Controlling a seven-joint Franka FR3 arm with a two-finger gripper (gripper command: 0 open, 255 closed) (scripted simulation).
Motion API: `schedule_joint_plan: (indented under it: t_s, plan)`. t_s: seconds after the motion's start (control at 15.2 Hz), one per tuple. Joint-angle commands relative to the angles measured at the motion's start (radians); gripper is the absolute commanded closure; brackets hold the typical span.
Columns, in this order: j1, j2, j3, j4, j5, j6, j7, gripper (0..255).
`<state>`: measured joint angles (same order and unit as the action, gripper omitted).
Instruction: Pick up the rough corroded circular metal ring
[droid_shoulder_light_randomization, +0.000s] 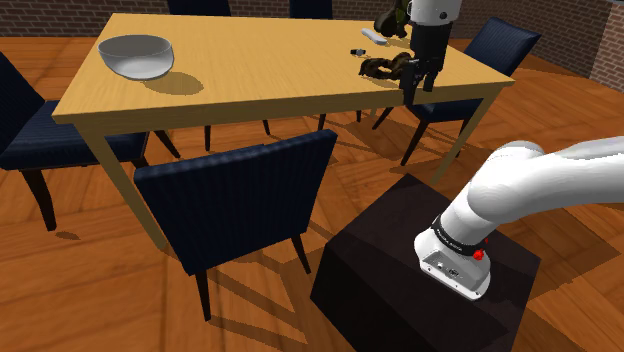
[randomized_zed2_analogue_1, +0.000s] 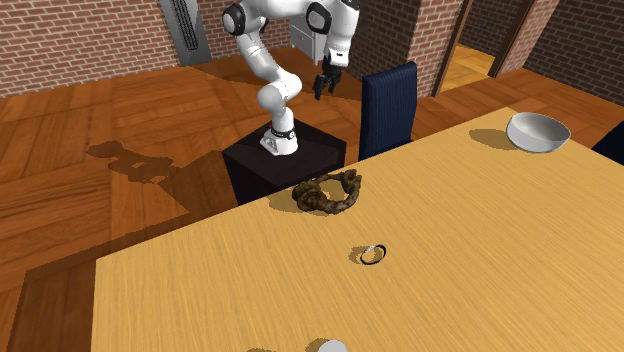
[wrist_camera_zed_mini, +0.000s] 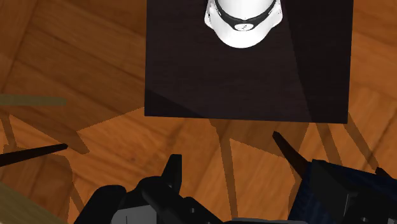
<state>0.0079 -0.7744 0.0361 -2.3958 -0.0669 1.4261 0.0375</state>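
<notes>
Your gripper (droid_shoulder_light_randomization: 419, 89), fingers apart and holding nothing, hangs outside the table (droid_shoulder_light_randomization: 260, 70) edge that faces the stand (droid_shoulder_light_randomization: 385, 265), and the corroded ring (droid_shoulder_light_randomization: 388, 68) lies flat just inside this edge, so you should reach forward, then down.

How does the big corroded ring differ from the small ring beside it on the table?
The corroded ring is far larger than the small ring. The corroded ring is brown, thick and lumpy; the small ring is thin, smooth, dark with a pale part. The corroded ring lies nearer the table edge by the stand, the small ring farther in. Both rest on the table, apart.
</notes>
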Motion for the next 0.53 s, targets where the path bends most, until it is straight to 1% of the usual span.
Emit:
schedule_joint_plan:
  t_s: [0.0,0.46]
  plan:
    - [0.000,0.000,0.000,0.000,0.000,0.000,0.000,0]
    - [-0.046,0.157,-0.130,0.070,-0.087,0.131,-0.137,0]
